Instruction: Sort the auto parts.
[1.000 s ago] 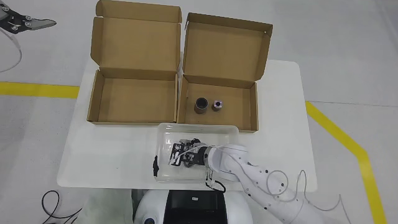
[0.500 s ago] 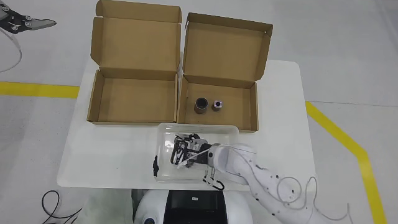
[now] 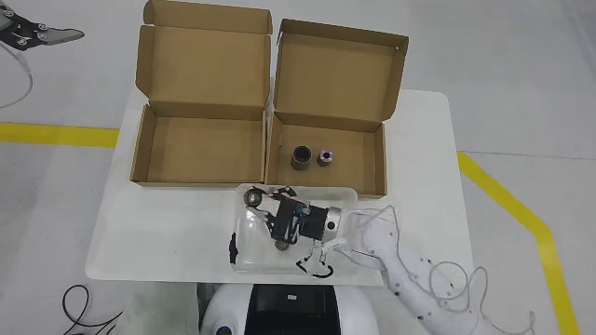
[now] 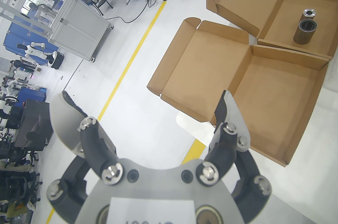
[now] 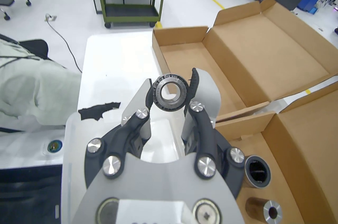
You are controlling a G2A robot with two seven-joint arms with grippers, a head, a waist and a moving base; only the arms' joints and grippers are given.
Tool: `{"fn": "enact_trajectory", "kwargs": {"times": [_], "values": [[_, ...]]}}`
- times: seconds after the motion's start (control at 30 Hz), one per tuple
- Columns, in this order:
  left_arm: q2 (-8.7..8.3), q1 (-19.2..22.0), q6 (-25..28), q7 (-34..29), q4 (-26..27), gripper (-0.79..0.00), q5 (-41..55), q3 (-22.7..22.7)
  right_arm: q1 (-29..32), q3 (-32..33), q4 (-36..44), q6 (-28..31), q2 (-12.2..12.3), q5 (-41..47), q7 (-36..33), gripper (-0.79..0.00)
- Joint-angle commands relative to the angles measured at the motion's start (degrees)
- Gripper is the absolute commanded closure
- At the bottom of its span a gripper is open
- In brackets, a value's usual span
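Evidently the step in hand is the carry. The right gripper (image 5: pixel 171 87) has its claw closed most of the way onto a tapered roller bearing (image 5: pixel 169 97). The fingers pinch the bearing across its outer ring, and it hangs above the far end of the clear plastic tray (image 3: pixel 244 253), near the tray's back rim.

Two open cardboard boxes stand just behind the tray on the white table (image 3: pixel 168 233). The right box (image 3: pixel 358 163) already holds a dark sleeve (image 3: pixel 301 156) and a small silver bushing (image 3: pixel 325 156), side by side. The left box (image 3: pixel 196 149) is bare. Since the bearing is a different sort of part, I judge it belongs in the left box.

The next move then calls for lifting the bearing over that box's front wall and lowering it inside. After that the claw can be spread to let the bearing go.

The front wall and the shared wall between the boxes are the likeliest snags, and a round bearing may roll if dropped from height. A black scrap (image 3: pixel 231 247) lies at the tray's outer edge, clear of the path.

The left gripper (image 4: pixel 144 103) hangs wide open and empty, well off the table's side, so it should not interfere. At least one more part, small and round, lies in the tray under the arm.
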State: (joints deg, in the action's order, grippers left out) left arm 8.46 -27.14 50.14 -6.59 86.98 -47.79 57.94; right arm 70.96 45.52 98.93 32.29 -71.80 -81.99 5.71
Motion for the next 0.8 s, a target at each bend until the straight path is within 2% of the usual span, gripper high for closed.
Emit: {"fn": "enact_trajectory", "kwargs": {"times": [0.0, 0.2, 0.43, 0.77], "values": [[0.0, 0.0, 0.0, 0.0, 0.0, -0.785, 0.0, 0.0, -0.43, 0.27, -0.5, 0.23, -0.1, 0.89, 2.64, 0.0], [0.0, 0.0, 0.0, 0.0, 0.0, -0.785, 0.0, 0.0, -2.36, 1.59, 1.69, -0.54, -0.51, 4.49, 3.07, 0.0], [0.0, 0.0, 0.0, 0.0, 0.0, -0.785, 0.0, 0.0, -6.41, 2.58, 4.46, 1.26, -1.11, 7.99, 3.4, 0.0], [0.0, 0.0, 0.0, 0.0, 0.0, -0.785, 0.0, 0.0, -13.08, 3.79, 3.8, 2.71, -2.26, 13.15, 4.19, 0.0]]}}
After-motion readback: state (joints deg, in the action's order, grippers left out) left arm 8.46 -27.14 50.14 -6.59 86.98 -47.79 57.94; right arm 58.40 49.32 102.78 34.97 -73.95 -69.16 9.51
